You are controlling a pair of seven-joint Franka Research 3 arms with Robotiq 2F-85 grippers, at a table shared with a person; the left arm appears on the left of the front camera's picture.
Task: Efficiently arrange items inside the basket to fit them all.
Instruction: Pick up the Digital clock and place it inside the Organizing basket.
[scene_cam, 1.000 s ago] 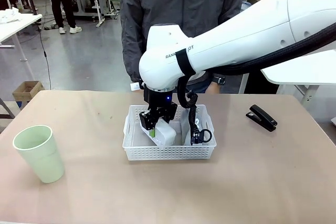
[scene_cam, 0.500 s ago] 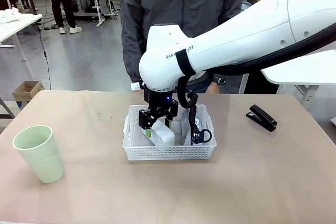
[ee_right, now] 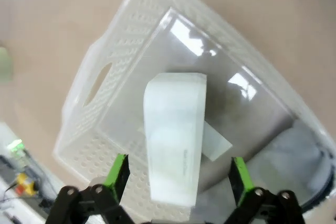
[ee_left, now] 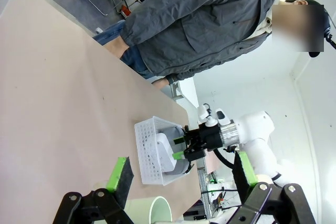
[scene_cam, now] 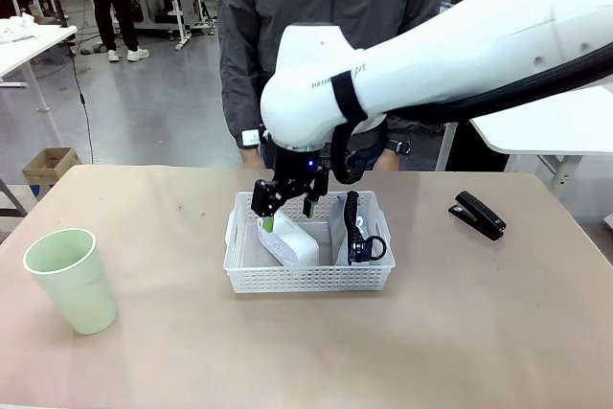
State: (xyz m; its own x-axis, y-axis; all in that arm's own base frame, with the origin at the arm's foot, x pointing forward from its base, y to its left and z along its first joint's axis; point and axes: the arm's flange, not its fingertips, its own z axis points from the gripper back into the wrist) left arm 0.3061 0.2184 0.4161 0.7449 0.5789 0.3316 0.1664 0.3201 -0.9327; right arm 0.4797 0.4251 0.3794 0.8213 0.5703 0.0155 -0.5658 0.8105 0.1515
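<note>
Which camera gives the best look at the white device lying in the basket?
The right wrist view: it looks straight down on the white device, large and unobstructed, in the basket. The front view shows it from the side, just below the right gripper. The left wrist view shows it small and far off.
</note>
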